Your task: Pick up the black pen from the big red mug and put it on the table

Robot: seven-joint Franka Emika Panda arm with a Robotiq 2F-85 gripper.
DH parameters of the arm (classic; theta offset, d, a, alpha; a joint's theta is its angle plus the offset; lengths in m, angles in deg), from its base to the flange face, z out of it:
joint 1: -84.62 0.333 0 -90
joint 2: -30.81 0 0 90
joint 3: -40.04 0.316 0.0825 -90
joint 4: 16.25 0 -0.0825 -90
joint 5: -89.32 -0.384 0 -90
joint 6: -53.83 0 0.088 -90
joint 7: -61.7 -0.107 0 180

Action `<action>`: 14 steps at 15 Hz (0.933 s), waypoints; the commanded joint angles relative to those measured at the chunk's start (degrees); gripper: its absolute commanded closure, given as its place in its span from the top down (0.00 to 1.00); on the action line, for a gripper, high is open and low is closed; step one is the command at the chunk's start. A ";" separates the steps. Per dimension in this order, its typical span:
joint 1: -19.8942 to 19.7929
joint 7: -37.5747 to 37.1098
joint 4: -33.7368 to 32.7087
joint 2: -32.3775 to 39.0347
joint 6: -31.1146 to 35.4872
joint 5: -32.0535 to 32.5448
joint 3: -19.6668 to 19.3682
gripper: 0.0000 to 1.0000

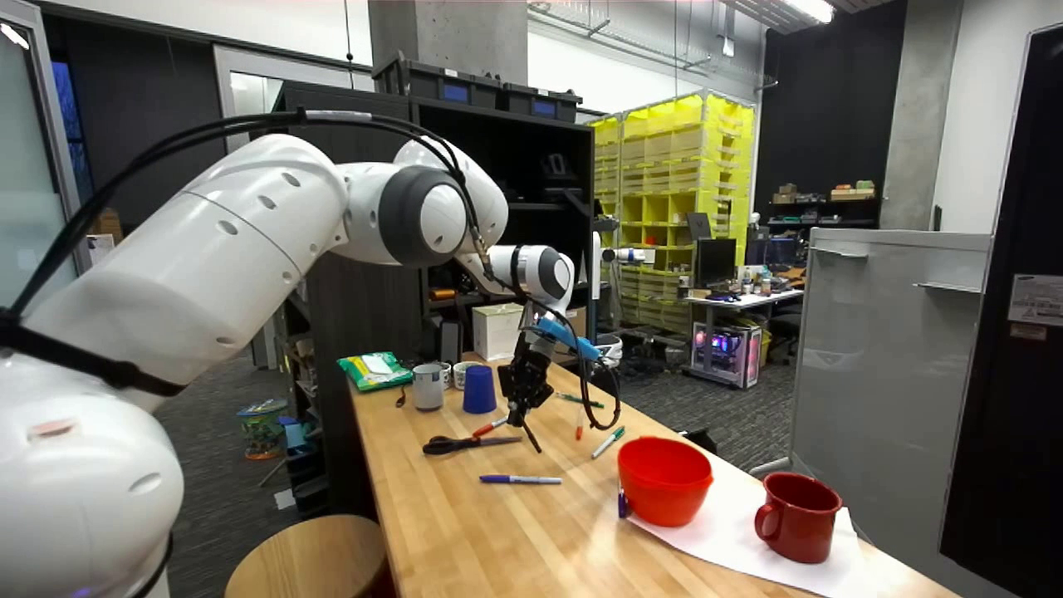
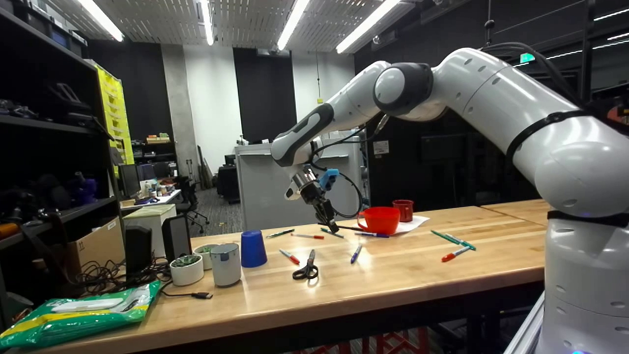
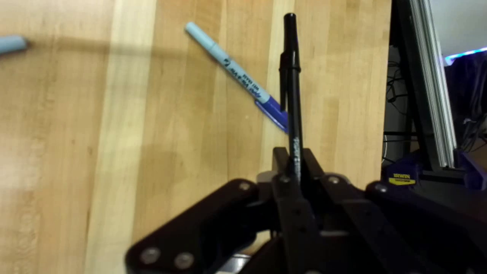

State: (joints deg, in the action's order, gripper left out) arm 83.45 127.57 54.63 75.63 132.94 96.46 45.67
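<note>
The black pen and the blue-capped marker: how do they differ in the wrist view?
The black pen is held by the gripper; the blue-capped marker lies on the table. The pen's barrel is black, the marker's barrel is pale. Both have a cap with a clip.

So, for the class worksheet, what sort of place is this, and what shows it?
Probably a robotics lab: a Franka Emika Panda arm, tall yellow compartment shelving and a lit-up computer tower.
</note>
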 commanded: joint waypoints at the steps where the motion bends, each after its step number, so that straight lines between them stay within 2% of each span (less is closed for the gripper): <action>1: 1.40 0.51 -6.45 4.46 3.14 1.54 0.08 0.02; 8: 3.30 -0.03 -12.59 9.27 13.70 2.93 -0.68 0.02; 14: 4.38 -0.32 -17.92 12.79 17.53 3.73 -1.20 0.02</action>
State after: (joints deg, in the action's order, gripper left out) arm 86.51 127.66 41.68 85.41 149.84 98.88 45.31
